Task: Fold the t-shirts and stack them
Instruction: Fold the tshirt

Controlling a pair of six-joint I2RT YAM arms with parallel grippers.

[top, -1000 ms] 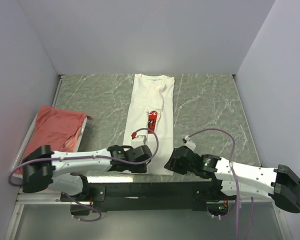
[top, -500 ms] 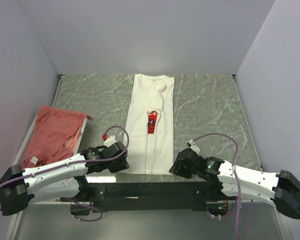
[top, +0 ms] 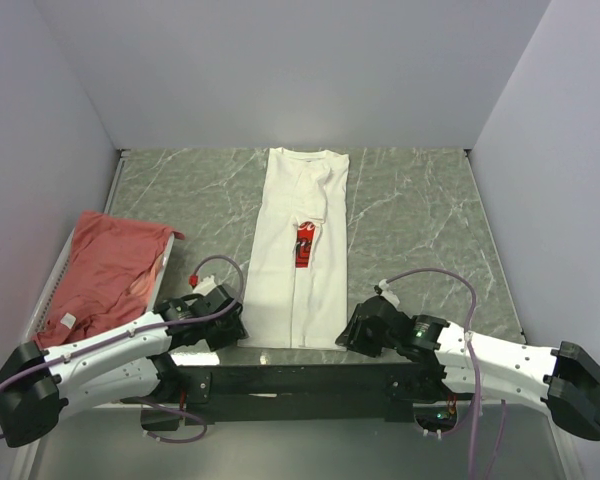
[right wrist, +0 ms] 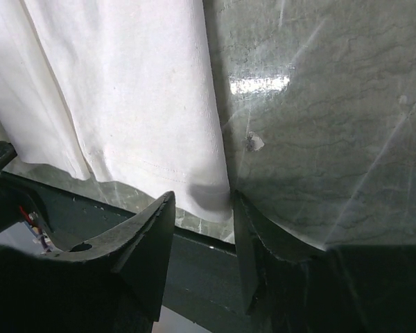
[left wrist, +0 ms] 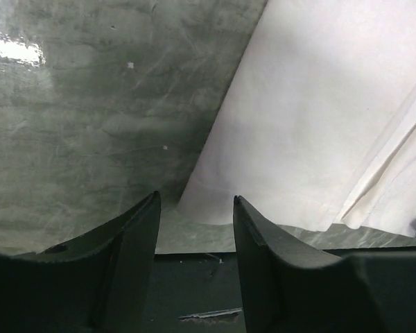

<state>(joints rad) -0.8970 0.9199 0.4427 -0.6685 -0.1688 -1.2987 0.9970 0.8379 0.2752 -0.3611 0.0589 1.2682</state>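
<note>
A white t-shirt (top: 302,250) lies in a long narrow strip down the middle of the table, with a bit of red print (top: 303,245) showing at its fold. My left gripper (top: 236,326) is open at its near left corner (left wrist: 194,202), which lies between the fingertips (left wrist: 135,232). My right gripper (top: 348,336) is open at the near right corner (right wrist: 209,193), which lies in the gap between the fingertips (right wrist: 158,215). Salmon-red t-shirts (top: 110,268) lie heaped at the left.
The salmon heap rests in a white wire basket (top: 46,292) against the left wall. A black mounting frame (top: 300,380) runs along the table's near edge, right under both grippers. Grey walls close in the table on three sides.
My left gripper has pulled off the shirt's near hem, swung left to the corner, and its jaws have opened. My right gripper has shifted slightly nearer, staying at the right corner.
</note>
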